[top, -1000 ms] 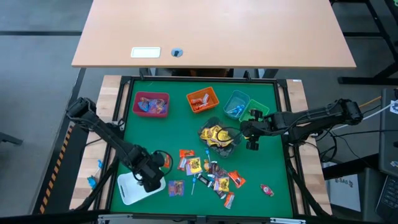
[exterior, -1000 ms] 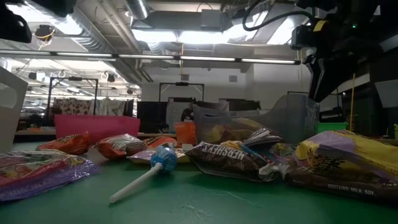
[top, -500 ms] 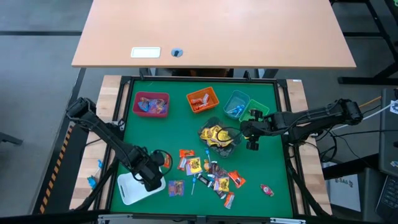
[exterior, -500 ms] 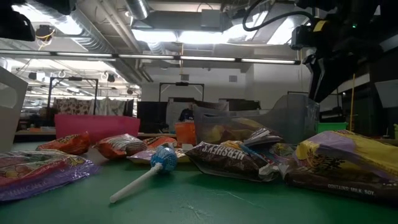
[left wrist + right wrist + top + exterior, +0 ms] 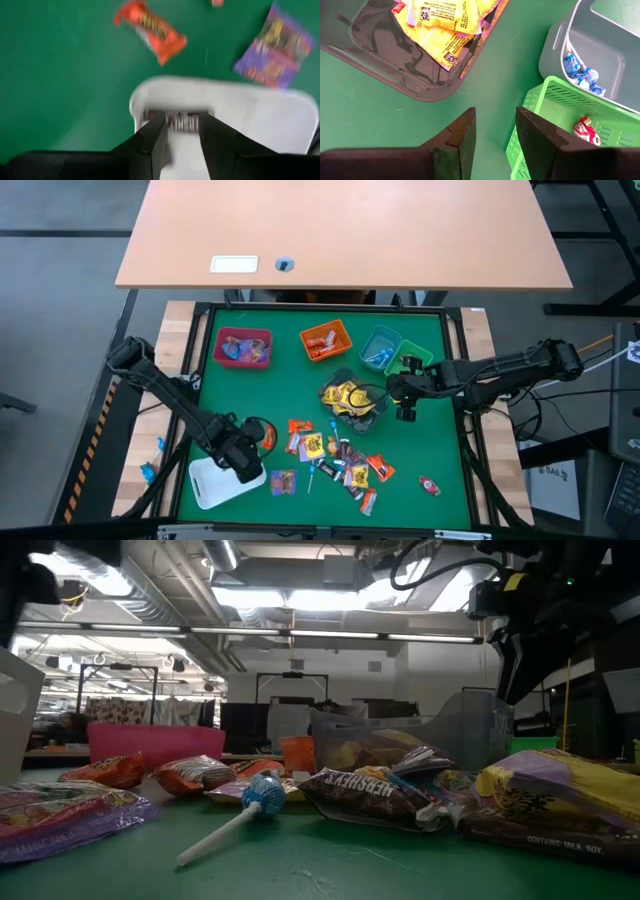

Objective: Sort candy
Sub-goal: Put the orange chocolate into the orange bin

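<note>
Two grippers at work. Left gripper (image 5: pixel 181 131) over white tray (image 5: pixel 212 485), fingers releasing a dark brown packet (image 5: pixel 179 121), likely depositing. Right gripper (image 5: pixel 495 131) parked between clear bin (image 5: pixel 395 60) and green bin (image 5: pixel 560 120), fingers apart. Unsorted candy (image 5: pixel 335 460) mid-tabletop.

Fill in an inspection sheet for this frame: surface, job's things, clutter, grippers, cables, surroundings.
Surface: green mat in a black frame.
Job's things: loose candy piled at mid-mat; yellow packets in the dark bin; more sweets in the pink bin, orange bin, grey-blue bin and green bin.
Clutter: white tray at the near left.
Grippers: left gripper over the tray, releasing a dark brown packet; right gripper open, empty, between the dark and green bins.
Cables: black cables beside the right arm.
Surroundings: wooden desk behind.
</note>
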Tool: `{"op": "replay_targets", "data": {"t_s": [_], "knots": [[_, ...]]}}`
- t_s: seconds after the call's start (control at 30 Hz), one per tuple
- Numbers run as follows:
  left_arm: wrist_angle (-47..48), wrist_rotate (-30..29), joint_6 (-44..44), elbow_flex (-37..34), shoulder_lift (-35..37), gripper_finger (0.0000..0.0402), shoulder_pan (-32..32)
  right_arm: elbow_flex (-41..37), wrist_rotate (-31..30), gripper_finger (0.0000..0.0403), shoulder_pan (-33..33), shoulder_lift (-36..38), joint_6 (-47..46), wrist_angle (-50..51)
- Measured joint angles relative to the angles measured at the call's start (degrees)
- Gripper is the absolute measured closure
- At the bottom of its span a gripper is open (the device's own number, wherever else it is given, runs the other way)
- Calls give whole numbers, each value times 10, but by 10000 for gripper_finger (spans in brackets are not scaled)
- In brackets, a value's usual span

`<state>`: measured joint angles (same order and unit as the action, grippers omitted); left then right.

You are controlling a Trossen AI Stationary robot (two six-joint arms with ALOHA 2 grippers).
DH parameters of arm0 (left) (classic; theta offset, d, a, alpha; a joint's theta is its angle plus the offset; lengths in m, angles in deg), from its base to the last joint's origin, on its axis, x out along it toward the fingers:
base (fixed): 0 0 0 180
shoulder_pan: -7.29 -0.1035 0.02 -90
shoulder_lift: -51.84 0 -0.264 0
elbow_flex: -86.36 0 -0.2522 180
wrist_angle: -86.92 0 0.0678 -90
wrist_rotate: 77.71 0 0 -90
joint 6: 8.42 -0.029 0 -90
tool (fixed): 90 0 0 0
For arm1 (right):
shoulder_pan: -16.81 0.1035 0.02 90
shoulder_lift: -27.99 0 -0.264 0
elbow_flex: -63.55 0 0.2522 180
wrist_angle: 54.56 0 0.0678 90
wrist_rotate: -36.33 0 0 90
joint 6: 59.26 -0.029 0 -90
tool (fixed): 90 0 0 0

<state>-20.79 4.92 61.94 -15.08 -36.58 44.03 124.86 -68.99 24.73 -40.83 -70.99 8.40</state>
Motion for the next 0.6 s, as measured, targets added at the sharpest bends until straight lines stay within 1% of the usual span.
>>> {"op": "replay_targets", "data": {"t_s": [0.23,0.33,0.47,0.6], "knots": [[-39,-113,1,0,0,280,-29,0,0,265,0,0,0,0],[-49,-144,1,0,0,273,-53,0,0,265,0,0,0,0],[-54,-148,4,0,-4,260,-88,0,0,265,0,0,0,0],[-60,-127,45,-3,-12,252,-113,0,0,265,0,0,0,0]]}}
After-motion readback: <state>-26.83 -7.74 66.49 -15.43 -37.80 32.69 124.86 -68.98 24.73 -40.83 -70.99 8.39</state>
